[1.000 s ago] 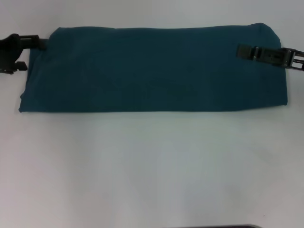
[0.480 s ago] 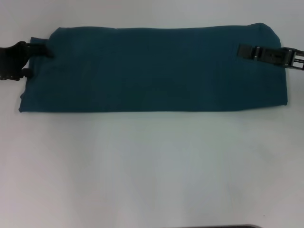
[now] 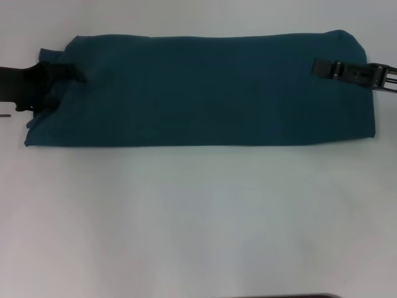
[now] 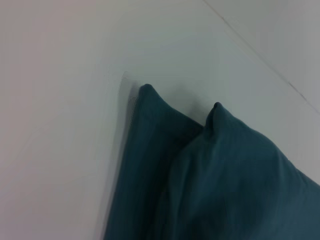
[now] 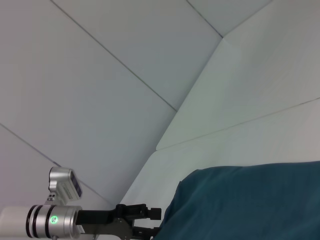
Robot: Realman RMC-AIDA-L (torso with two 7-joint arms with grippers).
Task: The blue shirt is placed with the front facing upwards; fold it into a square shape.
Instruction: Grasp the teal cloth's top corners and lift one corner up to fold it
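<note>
Two hands meet your blue shirt (image 3: 205, 90) on the desk (image 3: 198, 217): left hand (image 3: 73, 74) at its left end, right hand (image 3: 319, 67) at its right end; whether they grip, you cannot tell.

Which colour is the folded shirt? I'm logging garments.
Plain dark teal-blue; no lettering shows on the blue shirt. Head view shows it best.

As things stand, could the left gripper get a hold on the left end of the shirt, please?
Probably yes. In the head view the left gripper already lies over the far left corner of the shirt, and nothing stands in its way. The right gripper rests on the opposite end.
</note>
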